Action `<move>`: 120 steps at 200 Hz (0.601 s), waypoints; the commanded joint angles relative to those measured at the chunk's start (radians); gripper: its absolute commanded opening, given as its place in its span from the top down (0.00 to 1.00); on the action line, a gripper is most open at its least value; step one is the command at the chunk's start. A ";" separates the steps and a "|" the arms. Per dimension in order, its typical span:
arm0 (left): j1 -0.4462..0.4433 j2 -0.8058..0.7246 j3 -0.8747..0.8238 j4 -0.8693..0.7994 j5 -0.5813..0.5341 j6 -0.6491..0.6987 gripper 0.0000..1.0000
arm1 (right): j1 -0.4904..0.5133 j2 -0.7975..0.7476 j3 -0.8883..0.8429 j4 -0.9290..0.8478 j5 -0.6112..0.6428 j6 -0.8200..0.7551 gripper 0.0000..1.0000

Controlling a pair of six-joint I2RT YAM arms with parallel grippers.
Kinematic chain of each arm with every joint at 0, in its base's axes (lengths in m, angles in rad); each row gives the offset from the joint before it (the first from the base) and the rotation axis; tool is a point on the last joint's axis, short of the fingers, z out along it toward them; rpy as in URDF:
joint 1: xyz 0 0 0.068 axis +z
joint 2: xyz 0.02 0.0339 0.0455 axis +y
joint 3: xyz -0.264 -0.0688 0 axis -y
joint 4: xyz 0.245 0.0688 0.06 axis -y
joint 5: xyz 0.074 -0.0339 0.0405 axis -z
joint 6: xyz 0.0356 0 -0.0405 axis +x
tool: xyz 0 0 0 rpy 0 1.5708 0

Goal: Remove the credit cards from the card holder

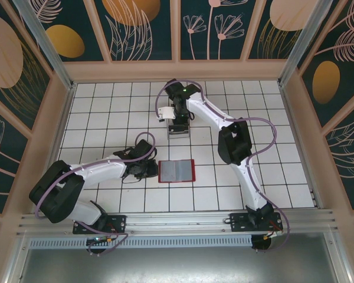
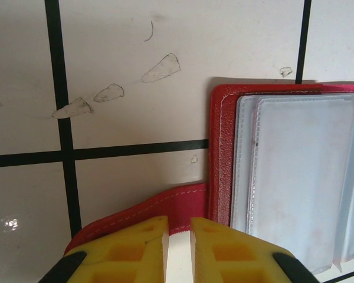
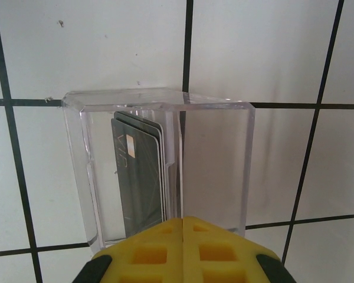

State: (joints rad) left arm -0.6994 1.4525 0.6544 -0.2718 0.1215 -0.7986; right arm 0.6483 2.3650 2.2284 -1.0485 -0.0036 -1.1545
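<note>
The red card holder (image 1: 176,171) lies open and flat on the tiles, grey pockets up. In the left wrist view its red border and pale translucent pockets (image 2: 301,177) show, with the thin red tab (image 2: 177,206) running out to the left. My left gripper (image 1: 148,170) sits at the holder's left edge. Its fingertips (image 2: 178,227) rest over the tab with a narrow gap between them, and white tile shows in the gap. The credit cards (image 3: 138,177), dark grey with a gold chip, stand stacked in a clear box (image 3: 159,165). Just above that box my right gripper (image 3: 184,221) is shut and holds something thin.
The clear box (image 1: 177,131) stands about one tile behind the card holder, under the right wrist (image 1: 178,118). White tiled floor surrounds both, inside wooden walls (image 1: 65,118). A metal rail (image 1: 177,221) runs along the near edge by the arm bases.
</note>
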 commanded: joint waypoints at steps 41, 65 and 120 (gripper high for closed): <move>-0.002 0.024 0.030 -0.004 -0.009 -0.003 0.81 | -0.007 0.005 0.034 0.055 0.042 -0.019 0.86; -0.004 0.025 0.032 -0.004 -0.010 -0.002 0.81 | -0.006 0.002 0.034 0.075 0.075 -0.022 0.83; -0.003 0.027 0.039 -0.010 -0.010 0.000 0.81 | -0.004 -0.007 0.030 0.132 0.125 -0.027 0.79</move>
State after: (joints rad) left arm -0.6998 1.4693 0.6697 -0.2726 0.1215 -0.7986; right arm 0.6483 2.3650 2.2303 -0.9565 0.0715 -1.1557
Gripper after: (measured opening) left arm 0.186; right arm 0.203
